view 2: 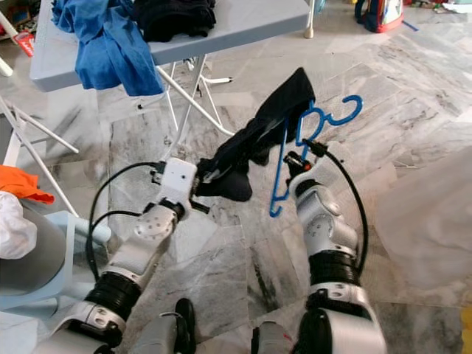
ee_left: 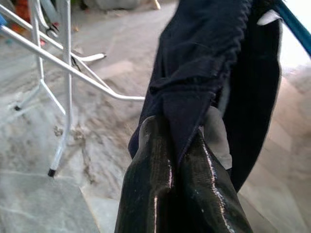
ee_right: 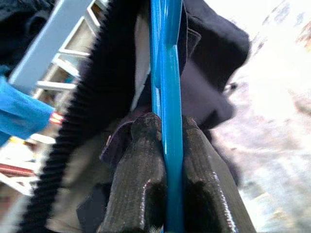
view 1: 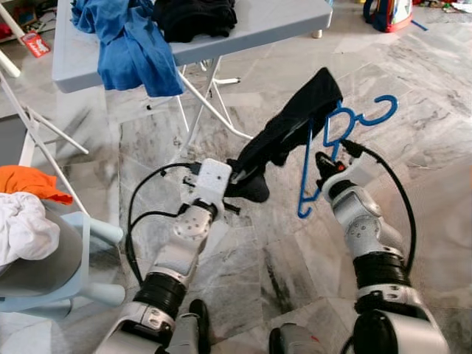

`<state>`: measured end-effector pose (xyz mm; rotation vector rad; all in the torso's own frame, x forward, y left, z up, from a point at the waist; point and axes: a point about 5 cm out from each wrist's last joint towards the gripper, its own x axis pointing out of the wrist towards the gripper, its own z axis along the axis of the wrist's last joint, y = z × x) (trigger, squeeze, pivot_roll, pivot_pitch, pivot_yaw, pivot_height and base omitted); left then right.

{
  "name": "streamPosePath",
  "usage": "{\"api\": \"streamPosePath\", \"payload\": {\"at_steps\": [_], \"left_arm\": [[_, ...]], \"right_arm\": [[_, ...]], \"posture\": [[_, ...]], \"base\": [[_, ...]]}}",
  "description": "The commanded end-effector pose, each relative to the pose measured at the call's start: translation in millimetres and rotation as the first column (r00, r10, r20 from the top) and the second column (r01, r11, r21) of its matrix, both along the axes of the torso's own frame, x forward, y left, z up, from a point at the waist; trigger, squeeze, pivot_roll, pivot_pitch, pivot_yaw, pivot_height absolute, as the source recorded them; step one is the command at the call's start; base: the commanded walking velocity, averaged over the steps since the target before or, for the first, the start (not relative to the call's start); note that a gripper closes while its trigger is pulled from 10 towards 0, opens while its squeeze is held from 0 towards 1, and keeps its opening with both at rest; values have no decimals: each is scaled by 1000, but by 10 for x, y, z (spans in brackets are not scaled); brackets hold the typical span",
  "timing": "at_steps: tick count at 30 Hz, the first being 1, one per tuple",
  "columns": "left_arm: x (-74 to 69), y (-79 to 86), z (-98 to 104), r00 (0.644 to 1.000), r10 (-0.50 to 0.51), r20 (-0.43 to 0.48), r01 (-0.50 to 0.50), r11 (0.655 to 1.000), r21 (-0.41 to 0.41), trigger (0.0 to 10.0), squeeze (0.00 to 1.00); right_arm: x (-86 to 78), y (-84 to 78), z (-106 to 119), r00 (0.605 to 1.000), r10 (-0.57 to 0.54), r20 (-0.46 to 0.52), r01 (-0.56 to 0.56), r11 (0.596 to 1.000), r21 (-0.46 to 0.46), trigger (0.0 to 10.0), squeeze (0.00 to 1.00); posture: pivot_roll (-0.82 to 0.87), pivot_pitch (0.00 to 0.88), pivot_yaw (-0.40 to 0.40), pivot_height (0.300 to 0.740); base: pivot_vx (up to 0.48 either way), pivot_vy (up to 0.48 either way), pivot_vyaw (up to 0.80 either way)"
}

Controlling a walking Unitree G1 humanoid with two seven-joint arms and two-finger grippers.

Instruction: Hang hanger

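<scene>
Standing over pale marbled floor, low centre of the head views, with both silver arms reaching up into mid-frame. Pinching a fold of dark garment in the left gripper, centre of frame, black fingers pressed tight on the cloth in the left wrist view. Clamping the blue hanger in the right gripper, right of centre, both fingers squeezed against a straight blue bar in the right wrist view. Holding that hanger tilted in the air, hook pointing toward the upper right of the frame, garment draping over its upper arm and sagging down to the left gripper. Judging progress: garment partly on the hanger, looking bunched rather than spread; hanging not yet done, with no rail or rod visible to take the hook, so finding one and hooking on seemingly remaining. Lying further back, at the left edge, white and orange laundry piled on a pale blue stool. Standing beyond, along the top of the frame, a grey folding table carrying blue cloth hanging over its edge and a black garment heap. Resting at the upper left, a small red packet, its print too small to read; showing no other readable brand, label or writing.
</scene>
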<state>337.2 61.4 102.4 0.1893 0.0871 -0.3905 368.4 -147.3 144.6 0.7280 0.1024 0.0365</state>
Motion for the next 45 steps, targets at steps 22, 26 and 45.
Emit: {"api": "streamPosePath", "payload": {"at_steps": [22, 26, 45], "left_arm": [[-117, -72, -235, 984, -148, -97, 140, 986, -88, 10000, 0], [-142, -114, -243, 979, -181, -95, 172, 981, -95, 10000, 0], [-12, 169, -96, 994, -107, -37, 100, 983, -153, 10000, 0]], "right_arm": [[-177, -69, 316, 966, -158, 206, 190, 971, -143, 10000, 0], [-182, -72, 335, 961, -176, 212, 211, 964, -160, 10000, 0], [-440, -167, 193, 941, -155, 300, 286, 836, -467, 10000, 0]], "posture": [[-92, 242, 65, 740], [-92, 242, 67, 740], [-104, 202, 93, 740]], "base": [[0, 0, 0], [0, 0, 0], [0, 0, 0]]}}
